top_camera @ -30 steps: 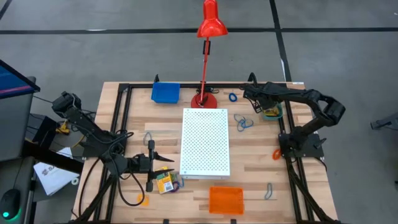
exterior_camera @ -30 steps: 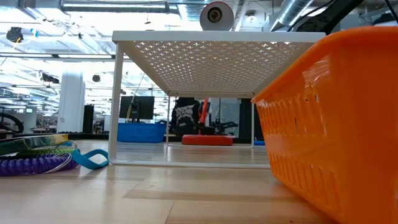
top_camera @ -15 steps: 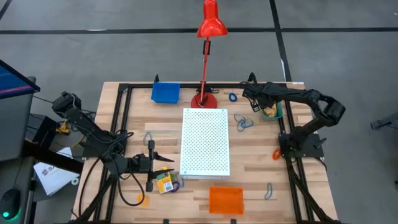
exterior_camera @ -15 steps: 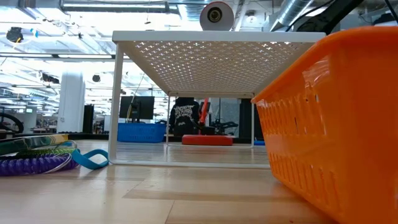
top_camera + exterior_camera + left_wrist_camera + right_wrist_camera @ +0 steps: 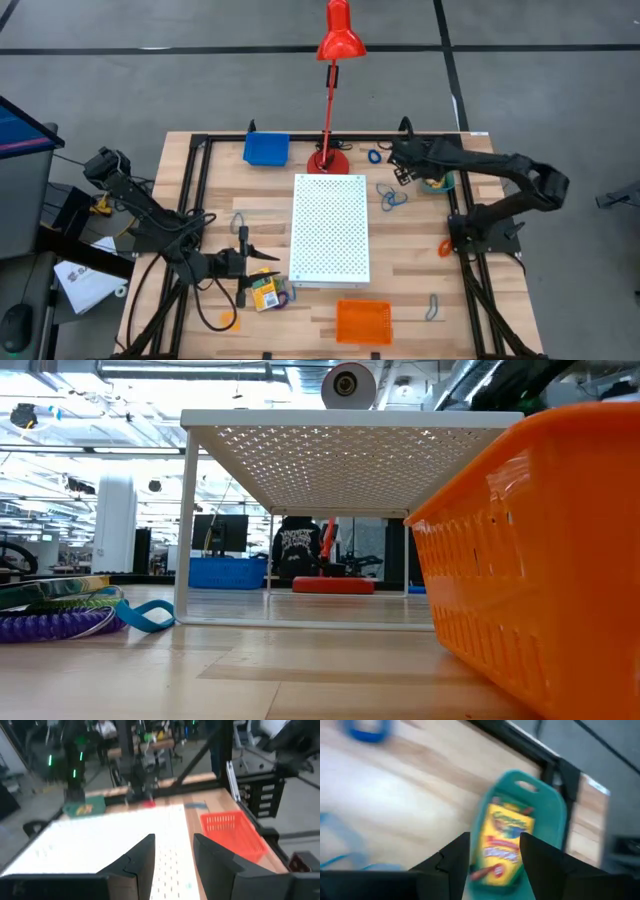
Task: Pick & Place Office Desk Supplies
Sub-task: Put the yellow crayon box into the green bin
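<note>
The right gripper [image 5: 492, 857] moves, jaws apart and empty, away from the crayon box [image 5: 506, 840] in the teal tray [image 5: 547, 805]; the left gripper [image 5: 172, 852], jaws apart, waits by the white board [image 5: 330, 228].

Even, bright overhead light falls on the table [image 5: 200, 200]; shadows are soft and short. In the low view ceiling lights glare white behind the board [image 5: 350, 420], and the orange tray [image 5: 540, 560] looms soft-focused. Both wrist views are smeared: the crayon box [image 5: 507, 840] ahead of the right claw [image 5: 495, 852] is blurred.
</note>
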Action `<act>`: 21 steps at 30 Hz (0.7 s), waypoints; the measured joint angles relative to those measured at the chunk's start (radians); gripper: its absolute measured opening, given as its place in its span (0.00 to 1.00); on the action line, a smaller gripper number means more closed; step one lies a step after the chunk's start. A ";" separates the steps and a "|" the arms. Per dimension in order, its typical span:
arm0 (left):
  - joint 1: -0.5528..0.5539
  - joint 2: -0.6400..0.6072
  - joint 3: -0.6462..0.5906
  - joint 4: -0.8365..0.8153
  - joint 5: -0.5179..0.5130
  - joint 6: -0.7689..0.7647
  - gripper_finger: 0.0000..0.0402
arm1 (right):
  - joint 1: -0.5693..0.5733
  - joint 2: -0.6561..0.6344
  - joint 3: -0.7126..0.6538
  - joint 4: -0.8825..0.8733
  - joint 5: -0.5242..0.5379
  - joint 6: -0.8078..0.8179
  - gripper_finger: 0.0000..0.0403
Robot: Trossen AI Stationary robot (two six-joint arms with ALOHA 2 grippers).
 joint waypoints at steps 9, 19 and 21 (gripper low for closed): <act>0.033 -0.062 0.000 -0.392 0.046 -0.489 0.36 | 0.372 -0.255 0.000 0.087 -0.086 0.123 0.42; 0.155 -0.082 -0.025 -0.780 0.198 -0.840 0.51 | 0.661 -0.326 0.000 0.202 -0.069 0.189 0.42; 0.200 -0.099 -0.061 -0.784 0.287 -0.835 0.54 | 0.684 -0.315 0.000 0.220 -0.068 0.189 0.42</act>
